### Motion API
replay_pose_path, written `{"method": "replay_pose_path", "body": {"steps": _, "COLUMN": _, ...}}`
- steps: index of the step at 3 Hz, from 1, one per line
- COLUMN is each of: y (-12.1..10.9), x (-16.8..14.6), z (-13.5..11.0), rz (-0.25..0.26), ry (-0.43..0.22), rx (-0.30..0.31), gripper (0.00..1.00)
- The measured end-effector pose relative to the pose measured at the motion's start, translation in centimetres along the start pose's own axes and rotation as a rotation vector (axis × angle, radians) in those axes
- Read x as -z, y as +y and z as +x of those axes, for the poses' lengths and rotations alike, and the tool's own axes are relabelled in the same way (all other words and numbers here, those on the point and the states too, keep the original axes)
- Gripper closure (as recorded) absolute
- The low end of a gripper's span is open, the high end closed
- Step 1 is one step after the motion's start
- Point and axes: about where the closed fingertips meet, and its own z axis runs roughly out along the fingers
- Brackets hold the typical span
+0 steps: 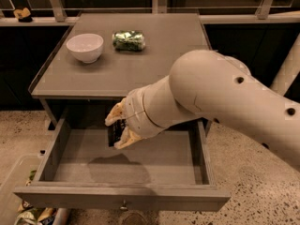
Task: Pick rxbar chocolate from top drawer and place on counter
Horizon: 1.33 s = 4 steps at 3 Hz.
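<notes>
The top drawer stands pulled open below the counter, with a small metal knob on its front panel. My gripper is above the drawer's inside, just under the counter's front edge, shut on the rxbar chocolate, a dark bar seen between the pale fingers. The bar hangs clear of the drawer floor, where its shadow falls. My thick white arm reaches in from the right.
A white bowl and a shiny green can sit on the counter's back left. A clear bin with packets stands on the speckled floor at lower left. A railing runs behind the counter.
</notes>
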Motion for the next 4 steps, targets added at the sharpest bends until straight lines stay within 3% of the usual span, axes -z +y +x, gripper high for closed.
{"method": "replay_pose_path", "body": {"steps": 1, "y": 0.0, "x": 0.0, "z": -0.2, "rz": 0.0, "ry": 0.001, "rx": 0.003, "gripper": 1.0}}
{"method": "replay_pose_path", "body": {"steps": 2, "y": -2.4, "x": 0.1, "z": 1.6, "rz": 0.032, "ry": -0.016, "rx": 0.013, "gripper": 1.0}}
{"method": "replay_pose_path", "body": {"steps": 3, "y": -7.6, "x": 1.2, "z": 4.4, "rz": 0.082, "ry": 0.018, "rx": 0.046, "gripper": 1.0}}
{"method": "replay_pose_path", "body": {"steps": 4, "y": -9.3, "x": 1.7, "z": 3.9, "rz": 0.105, "ry": 0.02, "rx": 0.067, "gripper": 1.0}}
